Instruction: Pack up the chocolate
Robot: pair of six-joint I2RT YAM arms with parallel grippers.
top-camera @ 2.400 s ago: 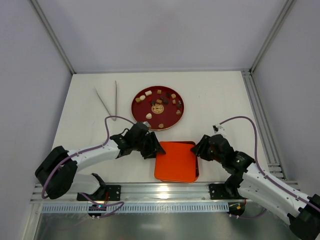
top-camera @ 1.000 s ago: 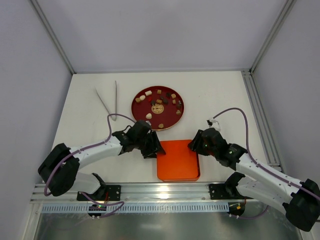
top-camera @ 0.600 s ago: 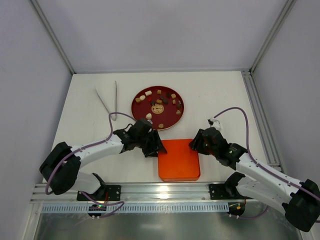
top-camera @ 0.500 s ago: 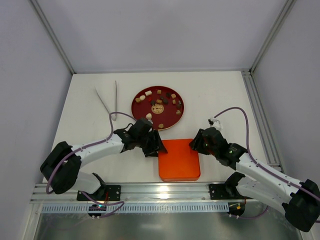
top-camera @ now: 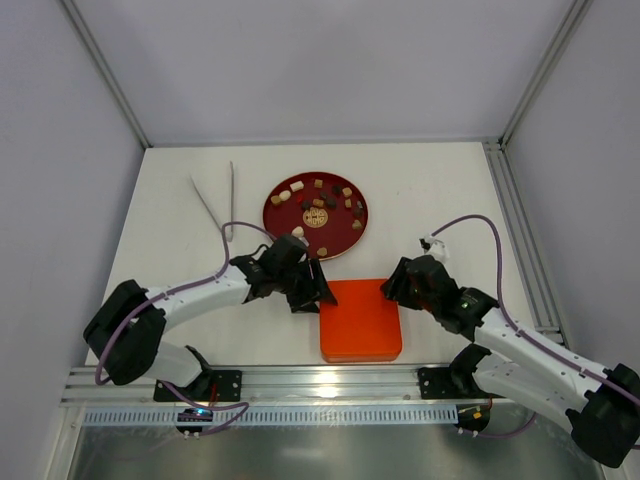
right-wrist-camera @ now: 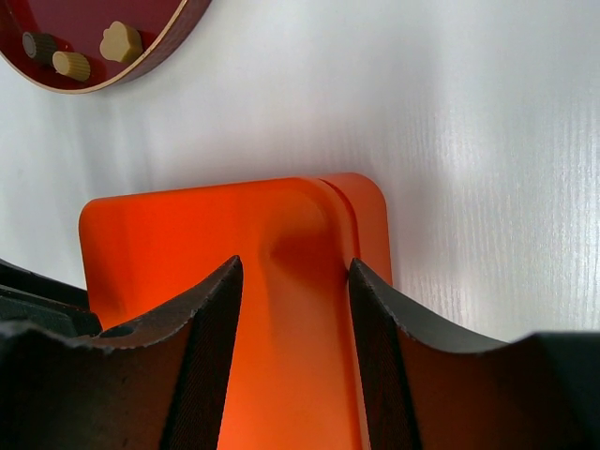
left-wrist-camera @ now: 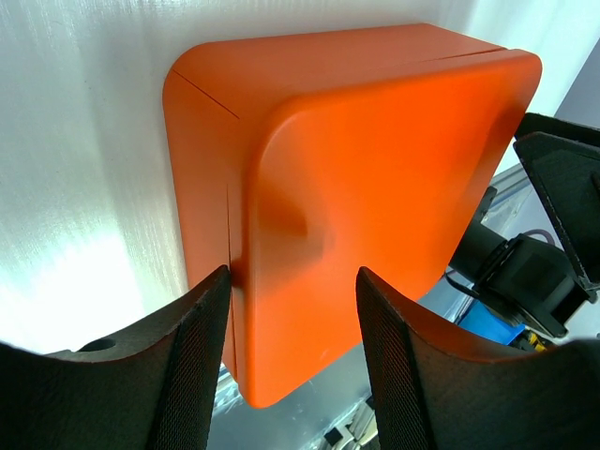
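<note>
The chocolate pieces [top-camera: 298, 186], cream, caramel and dark brown, lie scattered on a round dark red plate [top-camera: 268, 210]; three show in the right wrist view [right-wrist-camera: 120, 42]. An orange-red lid [top-camera: 360, 320] sits squarely on the tray near the front edge. My left gripper [top-camera: 315, 295] is open at the box's left far corner, jaws astride lid [left-wrist-camera: 375, 187] and tray wall [left-wrist-camera: 202, 187]. My right gripper [top-camera: 393, 290] is open at the right far corner, jaws over the lid [right-wrist-camera: 187, 253].
Metal tongs [top-camera: 215, 195] lie on the table left of the plate. The plate's edge [right-wrist-camera: 94, 19] lies just beyond the box. Side rails run along the right and the near edge.
The lid, offset from the tray 2.4 s ago, now sits square on it. The box has shifted slightly right and away. Both grippers stayed at its far corners.
</note>
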